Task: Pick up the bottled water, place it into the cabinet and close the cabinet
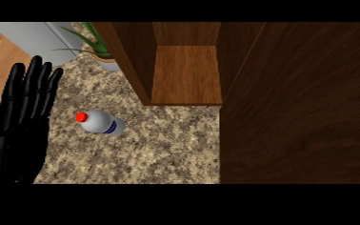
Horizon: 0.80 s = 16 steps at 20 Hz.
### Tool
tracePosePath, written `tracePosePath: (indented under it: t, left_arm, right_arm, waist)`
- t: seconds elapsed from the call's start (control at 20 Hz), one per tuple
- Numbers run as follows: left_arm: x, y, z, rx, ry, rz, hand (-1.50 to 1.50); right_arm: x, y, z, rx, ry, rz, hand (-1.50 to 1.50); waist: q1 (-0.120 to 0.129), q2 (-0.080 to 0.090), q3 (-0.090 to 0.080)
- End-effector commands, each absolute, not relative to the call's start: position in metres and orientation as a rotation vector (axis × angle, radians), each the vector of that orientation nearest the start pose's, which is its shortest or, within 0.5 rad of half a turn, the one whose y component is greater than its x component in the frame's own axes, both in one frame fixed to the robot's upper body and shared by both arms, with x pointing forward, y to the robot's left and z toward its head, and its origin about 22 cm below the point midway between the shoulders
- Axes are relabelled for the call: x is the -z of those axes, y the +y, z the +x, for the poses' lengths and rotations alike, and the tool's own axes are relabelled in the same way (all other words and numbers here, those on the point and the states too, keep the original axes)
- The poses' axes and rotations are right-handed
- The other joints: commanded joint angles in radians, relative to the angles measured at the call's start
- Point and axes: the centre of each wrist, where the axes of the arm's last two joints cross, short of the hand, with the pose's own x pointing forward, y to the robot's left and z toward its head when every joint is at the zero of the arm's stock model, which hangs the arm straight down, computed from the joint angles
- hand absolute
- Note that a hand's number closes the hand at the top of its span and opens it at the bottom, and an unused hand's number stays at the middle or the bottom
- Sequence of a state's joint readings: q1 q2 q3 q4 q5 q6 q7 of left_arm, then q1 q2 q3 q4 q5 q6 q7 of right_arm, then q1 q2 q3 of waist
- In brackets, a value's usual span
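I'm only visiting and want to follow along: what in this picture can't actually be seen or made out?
In the head view:
The right hand is outside the picture.
The left hand: forearm cut off by the lower edge.
The cabinet: upper part cut off by the top edge.
The bottled water: label print too small to read.
The plant: pot partly hidden behind the cabinet's side wall.

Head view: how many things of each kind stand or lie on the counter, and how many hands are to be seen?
bottled water: 1
cabinet: 1
potted plant: 1
left hand: 1
Total: 4
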<state>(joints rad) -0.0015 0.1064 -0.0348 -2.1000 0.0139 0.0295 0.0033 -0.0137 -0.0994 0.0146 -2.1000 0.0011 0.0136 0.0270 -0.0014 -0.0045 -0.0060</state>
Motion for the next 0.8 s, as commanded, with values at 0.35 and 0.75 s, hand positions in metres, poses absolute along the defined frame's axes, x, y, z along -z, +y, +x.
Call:
tracePosePath:
  t: [0.35, 0.75]
  left_arm:
    - [-0.117, 0.196, 0.184, -0.188, -1.923, -0.193, -1.50]
    - [-0.162, 0.174, 0.120, -0.216, -1.903, -0.246, -1.50]
  right_arm:
    - [-0.118, -0.223, 0.165, -0.090, -1.905, 0.219, -1.50]
    - [-0.145, -0.249, 0.122, -0.078, -1.889, 0.240, -1.50]
  waist:
    - [-0.013, 0.002, 0.005]
    - [0.002, 0.000, 0.007]
